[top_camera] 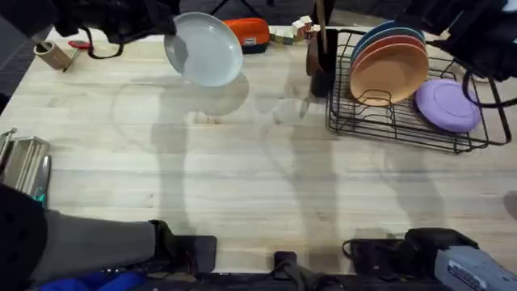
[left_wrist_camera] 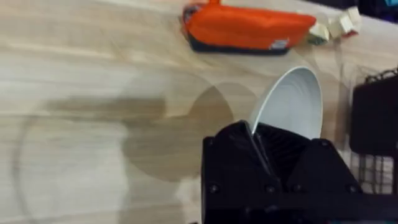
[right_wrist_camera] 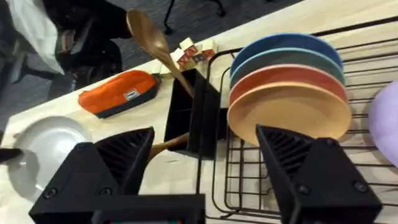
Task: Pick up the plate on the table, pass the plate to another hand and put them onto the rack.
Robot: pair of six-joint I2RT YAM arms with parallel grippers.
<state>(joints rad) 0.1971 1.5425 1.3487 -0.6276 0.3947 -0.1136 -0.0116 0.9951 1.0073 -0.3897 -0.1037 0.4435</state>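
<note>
Left gripper lifts the plate — orange pouch just beside.

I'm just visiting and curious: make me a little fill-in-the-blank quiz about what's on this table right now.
1. The left gripper holds the pale plate by its ____.
2. The right gripper has its jaws ____.
3. The lilac plate leans on the black ____.
4. The pouch behind the pale plate is ____.

Missing words: rim; open; rack; orange
</note>
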